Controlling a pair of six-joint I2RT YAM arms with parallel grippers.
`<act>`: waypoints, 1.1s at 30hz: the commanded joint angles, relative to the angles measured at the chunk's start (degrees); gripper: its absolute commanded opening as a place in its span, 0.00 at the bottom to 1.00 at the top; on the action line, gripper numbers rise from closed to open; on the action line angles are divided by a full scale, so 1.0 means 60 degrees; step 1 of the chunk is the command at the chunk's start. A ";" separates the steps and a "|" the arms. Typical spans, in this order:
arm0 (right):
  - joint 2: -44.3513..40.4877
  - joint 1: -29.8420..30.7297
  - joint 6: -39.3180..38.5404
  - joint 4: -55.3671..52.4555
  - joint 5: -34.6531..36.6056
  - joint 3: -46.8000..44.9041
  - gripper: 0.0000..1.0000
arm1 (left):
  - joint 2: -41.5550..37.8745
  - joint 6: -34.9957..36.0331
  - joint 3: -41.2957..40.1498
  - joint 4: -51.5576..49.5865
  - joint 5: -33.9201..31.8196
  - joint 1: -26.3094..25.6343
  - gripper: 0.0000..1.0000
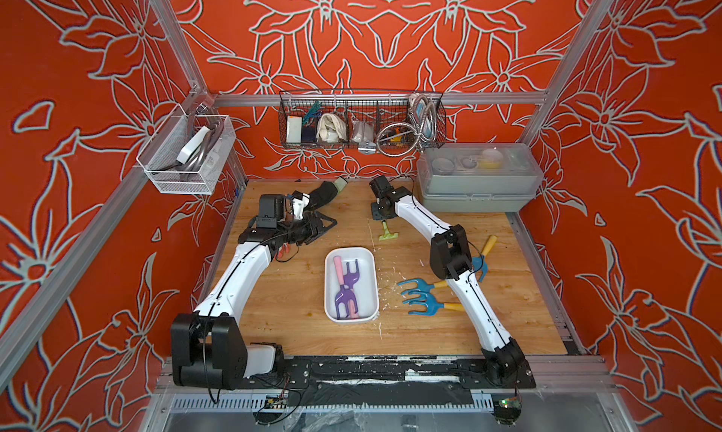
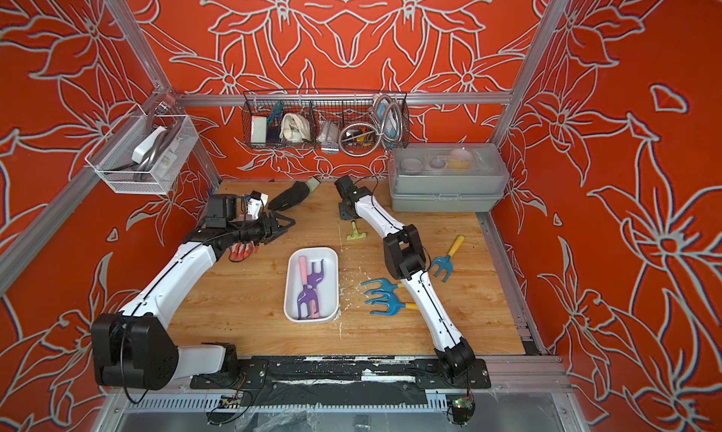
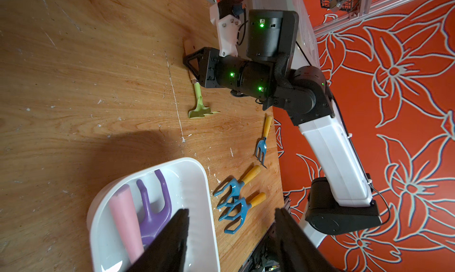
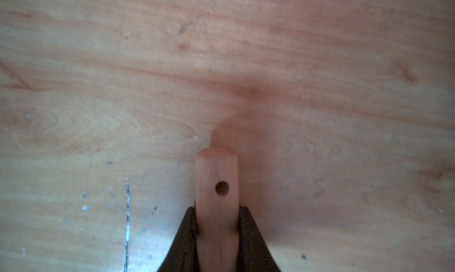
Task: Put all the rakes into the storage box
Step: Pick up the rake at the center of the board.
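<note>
The rake (image 1: 388, 235) (image 2: 356, 235) (image 3: 200, 108) has a light green head and a wooden handle (image 4: 216, 184), and lies at the back middle of the table. My right gripper (image 1: 378, 212) (image 2: 345, 212) (image 4: 216, 209) is shut on that handle, with a black finger pressing each side. The storage box (image 1: 366, 293) (image 2: 329, 293) (image 3: 197, 197), a shallow white tub, sits in the table's middle and holds two purple rakes (image 1: 345, 289) with pink handles. My left gripper (image 1: 328, 223) (image 2: 287, 225) (image 3: 231, 210) hangs open and empty at the back left, apart from the box.
Two blue rakes (image 1: 420, 293) and a blue fork (image 1: 480, 262) with yellow handles lie right of the box, partly under my right arm. A grey case with a clear lid (image 1: 478, 180) stands at the back right. A black glove (image 1: 324, 193) lies at the back.
</note>
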 commanded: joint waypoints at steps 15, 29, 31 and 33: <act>-0.7861 0.0076 0.1121 0.2889 -0.1451 -0.8769 0.00 | -0.0505 0.1501 0.0145 -0.0702 -0.1510 -0.1351 0.59; -1.2426 0.0927 0.2239 0.4011 -0.2334 -1.2531 0.00 | -0.2762 0.0311 -0.0434 -0.0530 -0.3558 -0.3568 0.61; -1.2790 0.1209 0.2398 0.4132 -0.2257 -1.2871 0.00 | -0.3430 0.0044 -0.1001 -0.0369 -0.3721 -0.3604 0.61; -1.3032 0.1528 0.2566 0.4352 -0.2143 -1.3188 0.00 | -0.3926 -0.0032 -0.1481 -0.0387 -0.3866 -0.3640 0.61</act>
